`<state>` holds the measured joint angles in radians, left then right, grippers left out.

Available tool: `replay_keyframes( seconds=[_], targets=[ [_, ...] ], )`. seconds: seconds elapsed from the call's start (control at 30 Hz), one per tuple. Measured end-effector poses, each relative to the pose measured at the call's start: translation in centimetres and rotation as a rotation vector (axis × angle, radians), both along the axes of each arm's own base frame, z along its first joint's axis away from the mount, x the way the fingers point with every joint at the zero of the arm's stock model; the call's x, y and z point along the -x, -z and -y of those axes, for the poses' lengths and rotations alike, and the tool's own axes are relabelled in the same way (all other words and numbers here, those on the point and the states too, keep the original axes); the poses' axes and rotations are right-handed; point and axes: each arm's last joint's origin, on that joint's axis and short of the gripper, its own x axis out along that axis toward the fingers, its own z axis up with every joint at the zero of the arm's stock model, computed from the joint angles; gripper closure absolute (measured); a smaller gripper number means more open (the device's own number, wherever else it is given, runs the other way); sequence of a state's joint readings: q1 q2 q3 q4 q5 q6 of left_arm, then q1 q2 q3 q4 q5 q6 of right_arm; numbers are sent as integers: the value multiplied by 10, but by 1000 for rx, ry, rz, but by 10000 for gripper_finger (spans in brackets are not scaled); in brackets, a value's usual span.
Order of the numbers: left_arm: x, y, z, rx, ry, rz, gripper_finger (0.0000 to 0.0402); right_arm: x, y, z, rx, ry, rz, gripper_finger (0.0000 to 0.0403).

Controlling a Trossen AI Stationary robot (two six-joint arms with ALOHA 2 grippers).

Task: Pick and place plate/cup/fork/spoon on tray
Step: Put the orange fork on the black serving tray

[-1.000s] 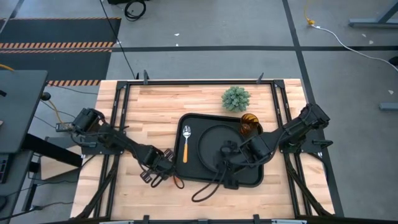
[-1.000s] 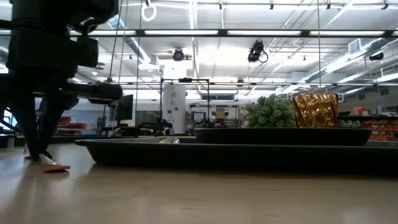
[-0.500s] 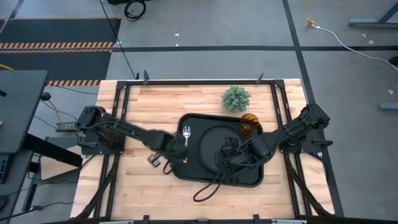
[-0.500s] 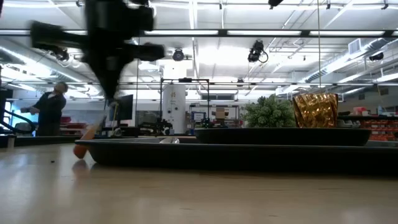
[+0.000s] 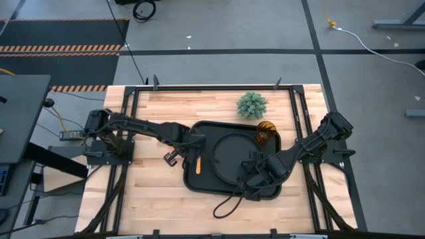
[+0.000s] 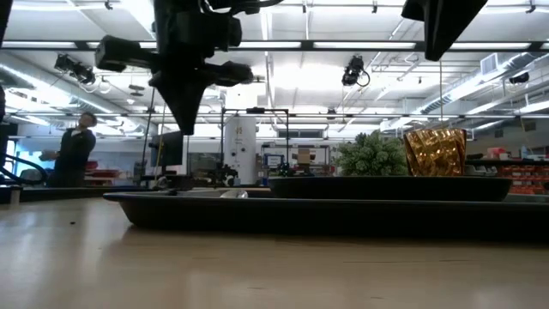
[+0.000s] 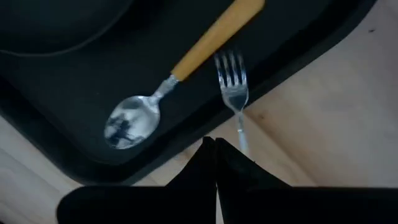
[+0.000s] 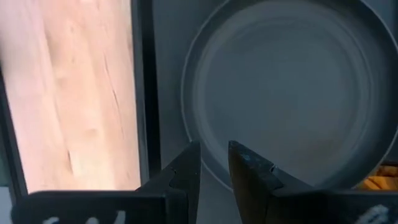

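Note:
The black tray (image 5: 199,184) lies mid-table with the round black plate (image 5: 234,149) in it. The amber cup (image 5: 265,131) stands at the tray's far right corner. The spoon (image 7: 127,121) lies flat in the tray's left part, with only its orange handle (image 5: 197,164) showing from above. My left gripper (image 5: 197,142) hangs over the tray's left rim, shut on the fork (image 7: 231,71). My right gripper (image 8: 214,155) hovers over the plate's near rim with a narrow gap between its fingers and nothing in it. My left gripper pinches the fork between its two shut fingertips, which point steeply down. The silver neck (image 7: 241,127) runs in between them. Tines and neck stick out past the tips, clear above the tray's left rim. The fingers hide the fork's handle.
A fuzzy green plant ball (image 5: 252,105) sits on the wood beyond the tray's far edge. Bare wood lies left of the tray and along the near edge. A loose cable loop (image 5: 226,206) hangs from the right arm near the tray's front. A person (image 6: 77,150) stands far behind.
My left gripper has lifted the fork off the wood by the tray's near left corner. It has carried the fork up and toward the far edge, to above the tray's left rim. My right gripper has sunk a little and shifted toward the near edge over the plate.

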<state>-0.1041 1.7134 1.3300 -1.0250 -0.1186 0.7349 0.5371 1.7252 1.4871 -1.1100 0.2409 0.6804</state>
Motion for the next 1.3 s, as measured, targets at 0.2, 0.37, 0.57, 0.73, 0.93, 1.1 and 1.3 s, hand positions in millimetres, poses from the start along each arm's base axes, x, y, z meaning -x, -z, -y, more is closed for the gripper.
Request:
replay_keyframes(
  seconds=[0.2,0.37,0.57,0.73,0.93,1.1,1.3],
  targets=[
    [8,1,3,24,-171,-55,386,1,1,1,4,9,-8,315],
    [9,1,3,63,-261,-66,373,1,1,-1,-1,29,-4,315],
    [6,17,5,134,-396,-12,328,5,1,-6,2,45,9,315],
    [24,60,3,136,-433,-69,252,9,1,-14,3,37,16,315],
    [39,78,-4,55,-465,-116,165,10,1,-14,8,27,16,315],
    [37,78,-6,61,-493,-89,140,4,1,-5,28,42,23,315],
    [32,77,-18,29,-504,-41,151,0,1,2,28,62,20,315]
  ],
)
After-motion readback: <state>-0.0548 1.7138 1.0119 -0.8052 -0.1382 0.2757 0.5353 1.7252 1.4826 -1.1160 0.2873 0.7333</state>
